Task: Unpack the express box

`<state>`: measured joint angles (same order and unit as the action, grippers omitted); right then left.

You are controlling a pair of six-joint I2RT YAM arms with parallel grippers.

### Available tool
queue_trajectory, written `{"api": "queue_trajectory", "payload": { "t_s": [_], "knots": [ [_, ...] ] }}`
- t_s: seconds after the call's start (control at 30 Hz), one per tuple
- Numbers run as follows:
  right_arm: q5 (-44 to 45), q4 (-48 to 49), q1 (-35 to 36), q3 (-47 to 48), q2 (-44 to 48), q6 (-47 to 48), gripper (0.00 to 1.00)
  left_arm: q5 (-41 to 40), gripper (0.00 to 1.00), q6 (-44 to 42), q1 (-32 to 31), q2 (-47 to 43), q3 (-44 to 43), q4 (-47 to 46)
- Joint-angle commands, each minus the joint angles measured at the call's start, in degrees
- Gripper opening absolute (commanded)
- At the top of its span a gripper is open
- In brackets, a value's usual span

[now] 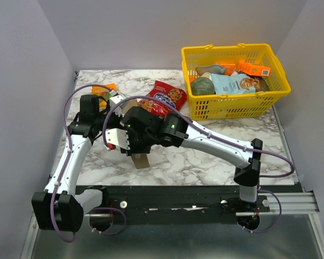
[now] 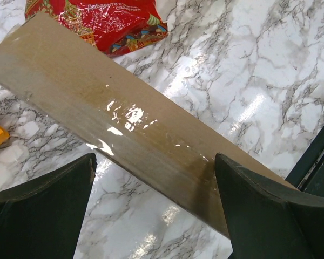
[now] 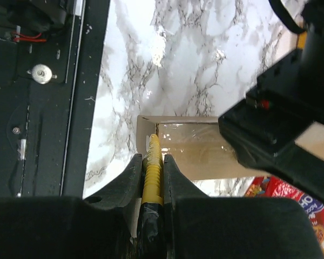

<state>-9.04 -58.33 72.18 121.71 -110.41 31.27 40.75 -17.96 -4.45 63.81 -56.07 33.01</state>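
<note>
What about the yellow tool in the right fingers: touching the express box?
Cannot tell. In the right wrist view the yellow tool overlaps the end of the express box, but looking along it hides any gap.

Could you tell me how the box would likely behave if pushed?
Probably stiff: the box has straight, flat edges. Its glossy tape may be slippery to grip. Low and flat on the smooth marble table, it would likely slide rather than tip.
</note>
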Motion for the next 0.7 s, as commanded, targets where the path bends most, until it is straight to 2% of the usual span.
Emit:
{"api": "queue_trajectory", "payload": {
  "t_s": [0.0,0.13,0.27,0.43,0.67],
  "knots": [
    [-1.4,-3.0,0.6,5.4,-3.4,2.0,0.0,2.4,0.99,-5.0,-1.1,1.5,-1.1,4.3],
    [1.8,-4.9,0.2,3.4,-2.0,5.2,0.01,2.1,0.99,-5.7,-1.8,1.8,0.7,4.0],
    [2.7,-8.3,-0.3,1.1,-0.5,4.7,0.0,1.6,0.99,-5.9,-2.4,2.5,1.7,3.3],
    [2.6,-13.8,-1.2,4.6,-1.3,2.7,0.0,0.1,0.99,-7.8,-3.9,3.3,2.5,3.1],
    [4.5,-18.4,-3.3,7.0,-1.1,6.8,0.01,-1.5,0.99,-9.4,-5.1,3.6,3.6,2.2]
  ]
}}
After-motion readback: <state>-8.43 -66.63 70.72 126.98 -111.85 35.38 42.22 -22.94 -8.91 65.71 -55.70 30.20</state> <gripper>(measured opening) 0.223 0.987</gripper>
